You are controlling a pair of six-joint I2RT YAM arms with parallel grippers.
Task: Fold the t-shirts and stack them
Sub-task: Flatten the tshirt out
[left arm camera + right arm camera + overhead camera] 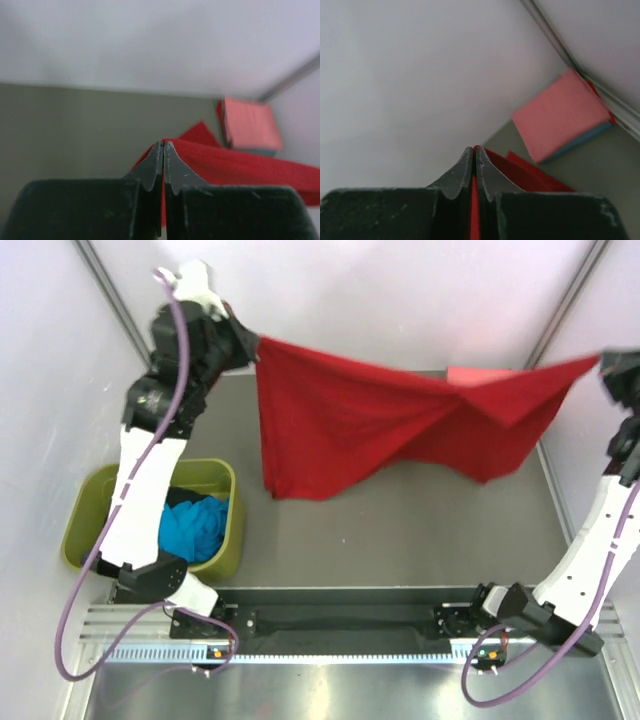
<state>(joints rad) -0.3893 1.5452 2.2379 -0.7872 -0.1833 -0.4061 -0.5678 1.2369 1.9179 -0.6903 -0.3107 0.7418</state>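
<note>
A bright red t-shirt hangs stretched in the air between my two grippers, sagging toward the table in the middle. My left gripper is shut on its left corner, seen up close in the left wrist view. My right gripper is shut on its right corner, seen in the right wrist view. A folded salmon-pink t-shirt lies on a blue one at the far right corner; it also shows in the left wrist view. A turquoise shirt lies in the tub.
An olive-green plastic tub stands at the left, beside the left arm. The grey table stretches below the hanging shirt. White walls close in at the back and both sides.
</note>
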